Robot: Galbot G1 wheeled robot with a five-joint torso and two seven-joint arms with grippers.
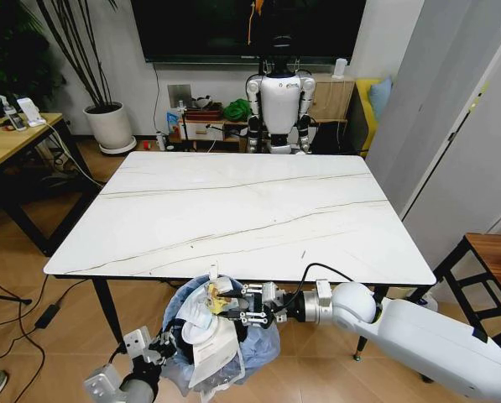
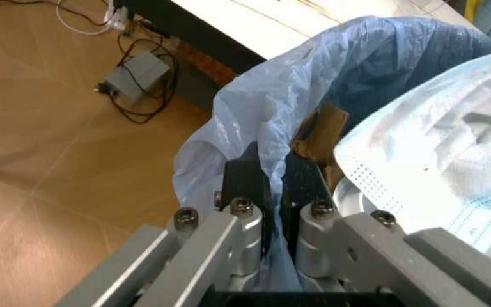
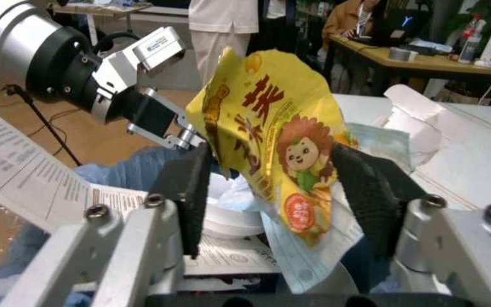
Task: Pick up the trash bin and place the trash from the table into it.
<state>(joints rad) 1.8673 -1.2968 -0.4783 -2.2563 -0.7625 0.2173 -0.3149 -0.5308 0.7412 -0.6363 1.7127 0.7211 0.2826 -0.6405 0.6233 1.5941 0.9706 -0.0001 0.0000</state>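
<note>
Left claw (image 2: 271, 192) is clamped on the bin (image 1: 263, 344) rim, just below the worktop (image 1: 233, 210) near edge. Right claw (image 3: 284, 185) hangs over it, pads apart around the yellow wrapper (image 3: 271, 141). We'd drop it dead centre; bin's overfull, could spill.

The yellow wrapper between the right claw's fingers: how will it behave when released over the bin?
The wrapper looks thin and creased, so probably floppy and very light. It may flutter rather than drop straight. The bin is already heaped, so it could slide off.
</note>
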